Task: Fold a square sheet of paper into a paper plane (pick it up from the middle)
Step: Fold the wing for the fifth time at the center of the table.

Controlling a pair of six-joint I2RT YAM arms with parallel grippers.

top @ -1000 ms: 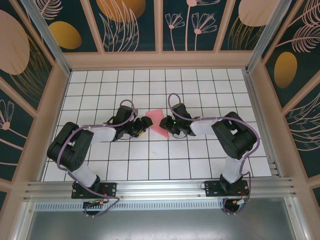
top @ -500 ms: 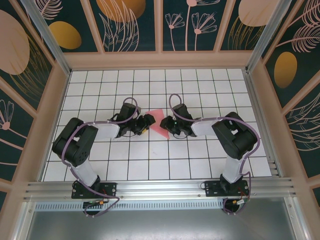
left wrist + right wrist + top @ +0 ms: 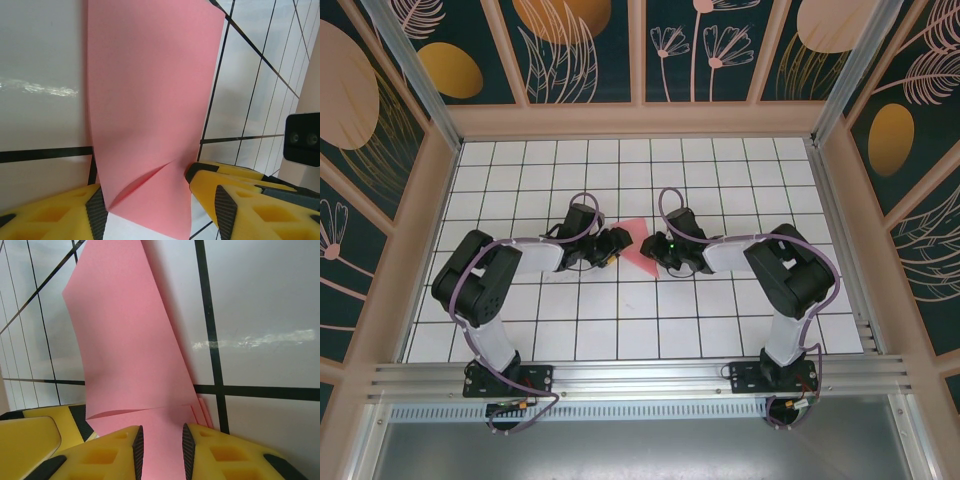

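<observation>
The thin, folded pink-red paper sheet (image 3: 638,240) sits near the middle of the white gridded board (image 3: 720,180), between the two arms. The right gripper (image 3: 161,440) has its yellow jaws nearly together, over one end of the sheet. The left gripper (image 3: 147,192) stands with jaws well apart, astride the other end, its pads at the paper's edges.

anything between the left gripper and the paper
Nothing visible stands between them. The end of the paper sits right in the gap of the open left gripper.
</observation>
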